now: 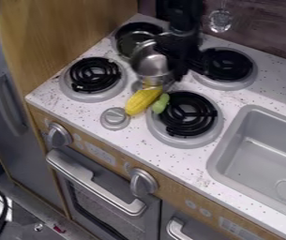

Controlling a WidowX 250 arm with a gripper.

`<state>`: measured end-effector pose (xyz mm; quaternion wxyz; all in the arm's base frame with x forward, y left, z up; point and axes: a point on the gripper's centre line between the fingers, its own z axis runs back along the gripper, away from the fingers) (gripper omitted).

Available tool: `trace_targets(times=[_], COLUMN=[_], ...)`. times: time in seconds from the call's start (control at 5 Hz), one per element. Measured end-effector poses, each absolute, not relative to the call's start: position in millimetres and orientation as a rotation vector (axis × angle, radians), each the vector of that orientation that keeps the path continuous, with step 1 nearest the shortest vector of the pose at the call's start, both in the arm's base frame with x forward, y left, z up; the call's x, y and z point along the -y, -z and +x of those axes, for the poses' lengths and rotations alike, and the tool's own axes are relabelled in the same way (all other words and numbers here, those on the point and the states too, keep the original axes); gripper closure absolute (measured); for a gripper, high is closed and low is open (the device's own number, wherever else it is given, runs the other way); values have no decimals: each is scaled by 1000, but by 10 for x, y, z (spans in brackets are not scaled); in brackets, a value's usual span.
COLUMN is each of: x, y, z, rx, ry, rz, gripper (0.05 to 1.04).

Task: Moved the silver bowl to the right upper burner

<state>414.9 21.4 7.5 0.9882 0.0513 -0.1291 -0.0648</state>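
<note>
The black gripper [177, 58] hangs down from the top edge over the back middle of the stove, against the right side of the silver bowl [150, 64]. The bowl is tilted, between the upper left burner and the yellow corn, and the gripper covers part of its right side. Whether the bowl touches the stove top is unclear. To the right of the gripper is the right upper burner [228, 64], a black coil in a grey ring, its left edge partly behind the gripper.
Yellow corn [142, 100] and a green toy piece [161, 103] lie by the lower right burner [187, 115]. The lower left burner [94, 75] and upper left burner [129, 42] are at the left. A grey sink [264, 152] is at the right, a wall behind.
</note>
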Motion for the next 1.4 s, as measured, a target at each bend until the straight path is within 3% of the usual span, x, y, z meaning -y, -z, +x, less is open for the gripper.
trace_targets(times=[0.6, 1.4], x=[459, 622], y=[195, 245], z=[4422, 5158], rx=[312, 416], ry=[306, 325], rz=[105, 146], gripper=[993, 993])
